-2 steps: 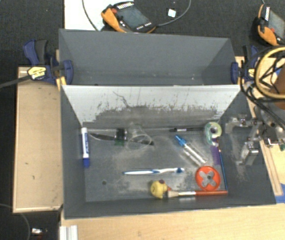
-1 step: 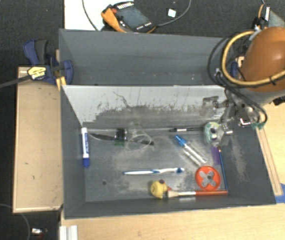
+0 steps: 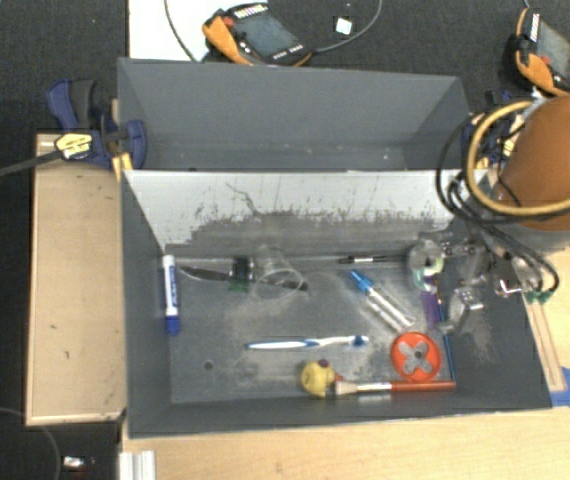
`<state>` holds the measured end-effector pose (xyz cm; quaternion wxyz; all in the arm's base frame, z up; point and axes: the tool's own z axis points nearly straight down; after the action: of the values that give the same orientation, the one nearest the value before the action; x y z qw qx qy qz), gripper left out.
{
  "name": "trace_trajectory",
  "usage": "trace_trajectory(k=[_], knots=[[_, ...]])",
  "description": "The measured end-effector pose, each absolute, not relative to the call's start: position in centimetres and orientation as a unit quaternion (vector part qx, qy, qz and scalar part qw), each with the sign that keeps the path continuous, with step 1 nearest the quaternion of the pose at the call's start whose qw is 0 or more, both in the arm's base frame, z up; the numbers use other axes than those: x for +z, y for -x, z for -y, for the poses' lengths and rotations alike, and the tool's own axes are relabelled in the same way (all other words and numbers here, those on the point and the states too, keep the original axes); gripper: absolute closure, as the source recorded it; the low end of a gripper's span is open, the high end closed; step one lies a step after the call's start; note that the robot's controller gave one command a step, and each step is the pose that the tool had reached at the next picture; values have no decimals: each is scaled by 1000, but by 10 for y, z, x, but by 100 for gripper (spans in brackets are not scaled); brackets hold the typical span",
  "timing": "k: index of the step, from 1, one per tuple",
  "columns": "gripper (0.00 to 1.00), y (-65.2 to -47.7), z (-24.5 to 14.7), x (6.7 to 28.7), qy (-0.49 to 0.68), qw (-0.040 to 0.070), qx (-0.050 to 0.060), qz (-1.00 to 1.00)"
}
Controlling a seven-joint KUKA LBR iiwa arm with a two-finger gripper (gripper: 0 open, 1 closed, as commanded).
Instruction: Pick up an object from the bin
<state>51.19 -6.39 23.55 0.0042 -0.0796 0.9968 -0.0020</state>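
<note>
Though my gripper hangs just behind the round orange plastic disc, likely lining up a pick, I cannot tell whether it is parted.

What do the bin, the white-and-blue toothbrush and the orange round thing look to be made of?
Bin: grey metal, matt, its floor scuffed pale. Toothbrush: probably plastic, smooth white handle, blue end. Orange round thing: likely plastic, slightly glossy, with a grey cross on top.
</note>
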Motion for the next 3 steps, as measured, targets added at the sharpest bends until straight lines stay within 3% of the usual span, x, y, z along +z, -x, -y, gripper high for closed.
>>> trace_trajectory(k=[1, 2, 3], knots=[[0, -569, 70, 207, 111, 7, -1, -994], [0, -566, 64, 207, 117, 7, -2, -993], [0, -559, 70, 76, 138, 10, -2, -990]])
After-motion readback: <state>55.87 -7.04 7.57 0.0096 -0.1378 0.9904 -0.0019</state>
